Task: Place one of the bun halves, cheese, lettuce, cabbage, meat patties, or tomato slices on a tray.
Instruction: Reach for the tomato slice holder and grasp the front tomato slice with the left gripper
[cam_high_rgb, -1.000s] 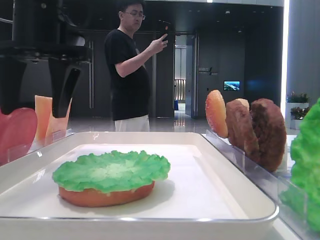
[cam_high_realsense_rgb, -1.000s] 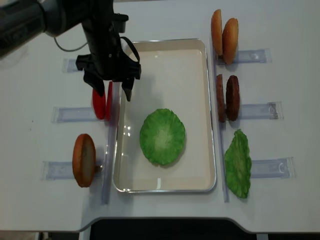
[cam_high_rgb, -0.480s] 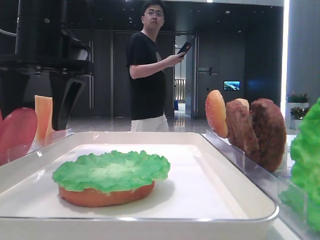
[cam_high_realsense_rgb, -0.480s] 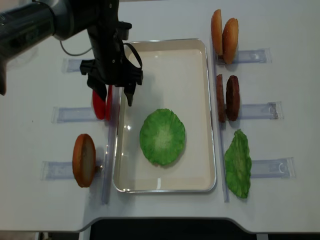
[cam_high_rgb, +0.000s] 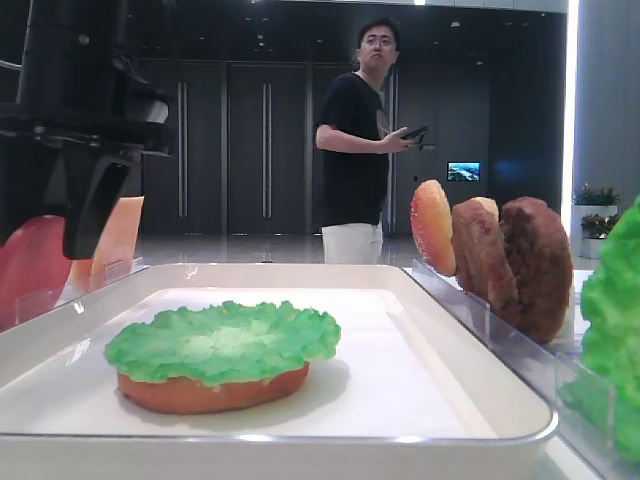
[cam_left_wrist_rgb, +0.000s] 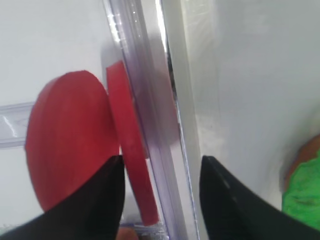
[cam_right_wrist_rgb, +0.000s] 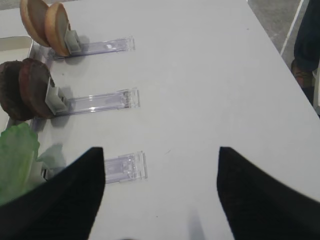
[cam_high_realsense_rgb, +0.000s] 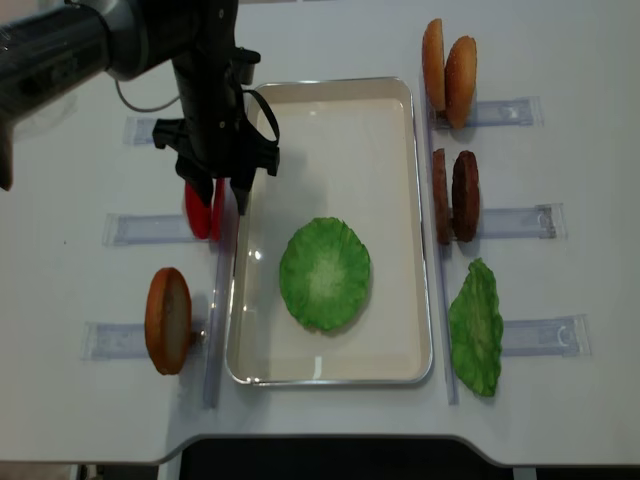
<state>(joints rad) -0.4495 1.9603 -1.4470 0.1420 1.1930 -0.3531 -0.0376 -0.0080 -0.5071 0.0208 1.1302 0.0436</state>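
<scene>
Two red tomato slices (cam_high_realsense_rgb: 198, 212) stand on edge in a clear rack left of the white tray (cam_high_realsense_rgb: 330, 85). My left gripper (cam_high_realsense_rgb: 222, 198) is down over them and closing. In the left wrist view one finger sits between the two slices and the other over the tray rim (cam_left_wrist_rgb: 175, 100), so the right slice (cam_left_wrist_rgb: 131, 155) and the rack wall lie between the jaws, with a gap on the tray side. In the tray, lettuce (cam_high_realsense_rgb: 324, 273) lies on a bun half (cam_high_rgb: 210, 392). My right gripper (cam_right_wrist_rgb: 160, 195) hangs open over bare table.
Right of the tray stand two bun halves (cam_high_realsense_rgb: 448, 70), two meat patties (cam_high_realsense_rgb: 455, 195) and a lettuce leaf (cam_high_realsense_rgb: 475, 325) in clear racks. Another bun half (cam_high_realsense_rgb: 168, 320) stands at front left. Cheese (cam_high_rgb: 118, 232) shows behind the left gripper. A man (cam_high_rgb: 360, 130) stands in the background.
My left gripper has stayed nearly in place, its jaws narrower. The man has walked to the right.
</scene>
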